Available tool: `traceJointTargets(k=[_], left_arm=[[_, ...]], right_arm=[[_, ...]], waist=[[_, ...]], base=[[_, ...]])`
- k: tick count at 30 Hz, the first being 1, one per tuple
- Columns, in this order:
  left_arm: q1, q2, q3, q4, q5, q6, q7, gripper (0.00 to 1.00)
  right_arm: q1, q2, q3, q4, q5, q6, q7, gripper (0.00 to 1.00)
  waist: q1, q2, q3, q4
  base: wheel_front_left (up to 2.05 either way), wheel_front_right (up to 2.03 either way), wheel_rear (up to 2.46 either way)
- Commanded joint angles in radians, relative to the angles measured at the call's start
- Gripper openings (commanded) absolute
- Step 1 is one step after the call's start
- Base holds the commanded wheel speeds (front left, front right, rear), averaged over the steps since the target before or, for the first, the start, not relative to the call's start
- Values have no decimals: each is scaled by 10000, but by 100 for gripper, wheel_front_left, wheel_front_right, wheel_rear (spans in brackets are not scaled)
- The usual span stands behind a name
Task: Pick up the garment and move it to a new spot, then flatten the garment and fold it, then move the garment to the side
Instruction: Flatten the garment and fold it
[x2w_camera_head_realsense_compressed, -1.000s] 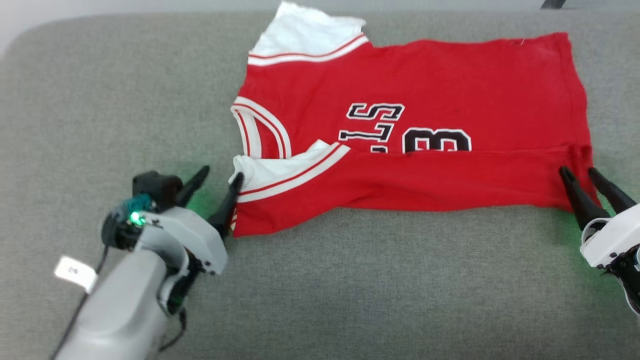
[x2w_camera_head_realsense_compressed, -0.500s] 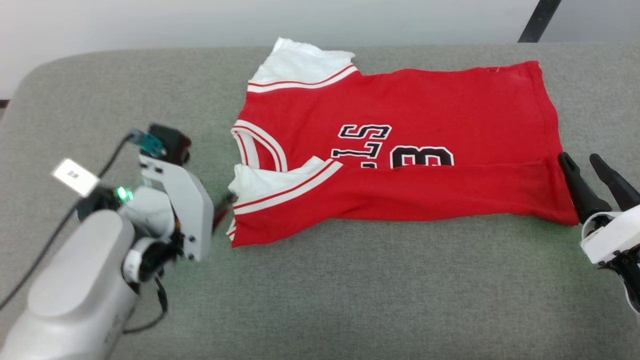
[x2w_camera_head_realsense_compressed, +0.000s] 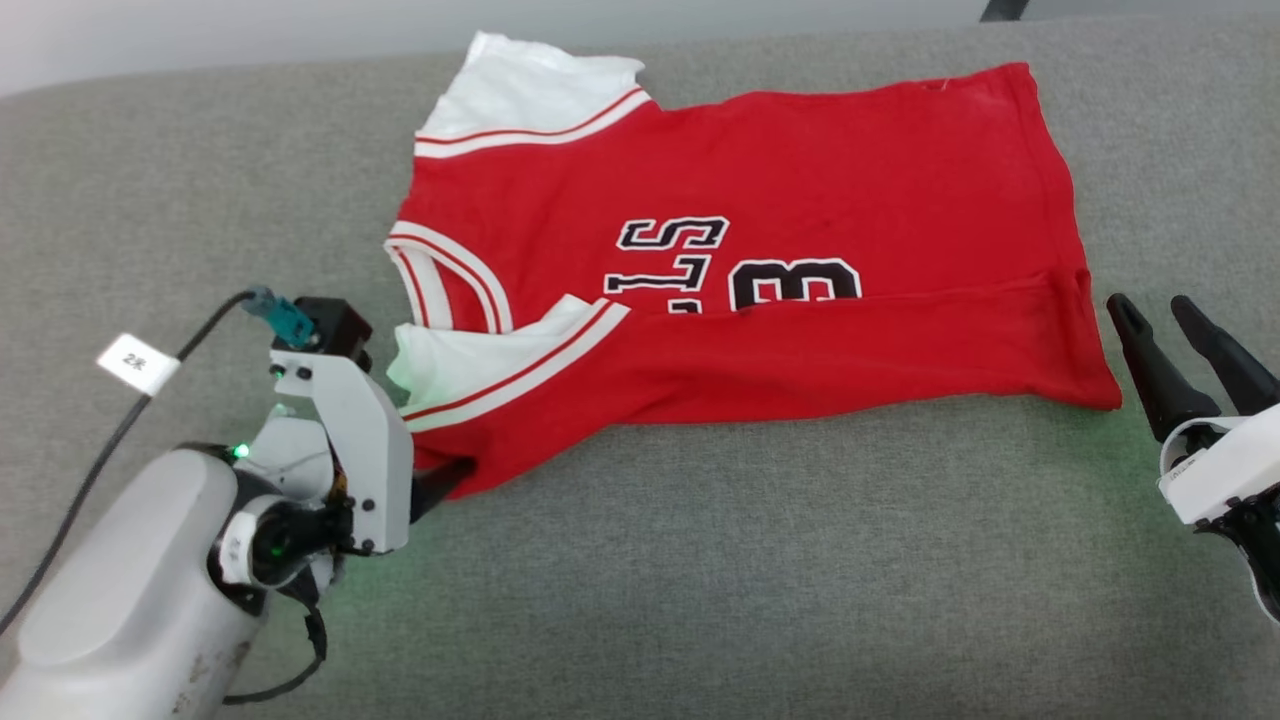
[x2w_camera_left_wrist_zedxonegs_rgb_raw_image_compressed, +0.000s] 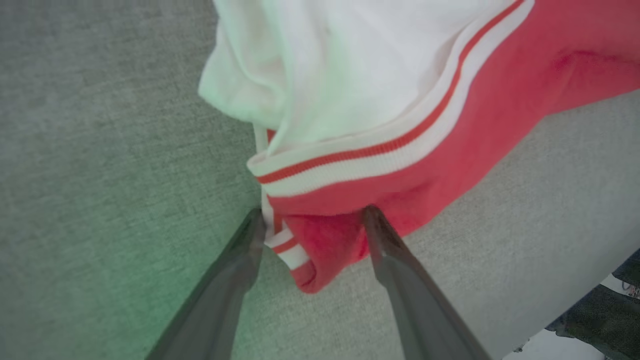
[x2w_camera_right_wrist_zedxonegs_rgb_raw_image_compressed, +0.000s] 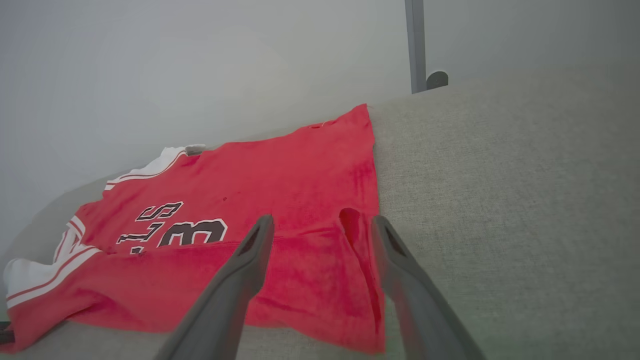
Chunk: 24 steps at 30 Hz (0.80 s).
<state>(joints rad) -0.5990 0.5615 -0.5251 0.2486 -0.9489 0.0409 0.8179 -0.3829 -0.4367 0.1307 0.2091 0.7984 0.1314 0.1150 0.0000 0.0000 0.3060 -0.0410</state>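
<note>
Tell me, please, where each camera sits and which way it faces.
Head: above, looking down at the jersey on a grey cushion; left forearm and right end effector show.
Left wrist: low, facing the jersey's striped corner between the left end effector fingers.
Right wrist: low, looking across the jersey from its hem; own fingers show.
Shared: all see the jersey.

- Red garment (x2w_camera_head_realsense_compressed: 800, 180), white sleeves, striped trim, black white-outlined characters on the chest.
- Spread flat on grey fabric surface (x2w_camera_head_realsense_compressed: 700, 560), near long edge folded over the lettering.
</note>
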Motion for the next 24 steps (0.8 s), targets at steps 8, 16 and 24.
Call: traceJointTargets(k=[8,16,24], left_arm=[[70,-384,-184,229,15,-244,-351,0],[64,-556,-206,333,115,-665,-1000,0],[-135,-928,-422,391,283,-951,-1453,0]], right_arm=[[57,-467,160,-248,-160,-15,1064,100],[-574,-1308,866,-72,-1180,-15,3118,100],[-1534,-1450,1322,974,-1122,-15,4959,100]], waist=[[0,0,392,-50],[0,0,483,185],[0,0,663,583]], base=[[0,0,0],[0,0,0],[0,0,0]])
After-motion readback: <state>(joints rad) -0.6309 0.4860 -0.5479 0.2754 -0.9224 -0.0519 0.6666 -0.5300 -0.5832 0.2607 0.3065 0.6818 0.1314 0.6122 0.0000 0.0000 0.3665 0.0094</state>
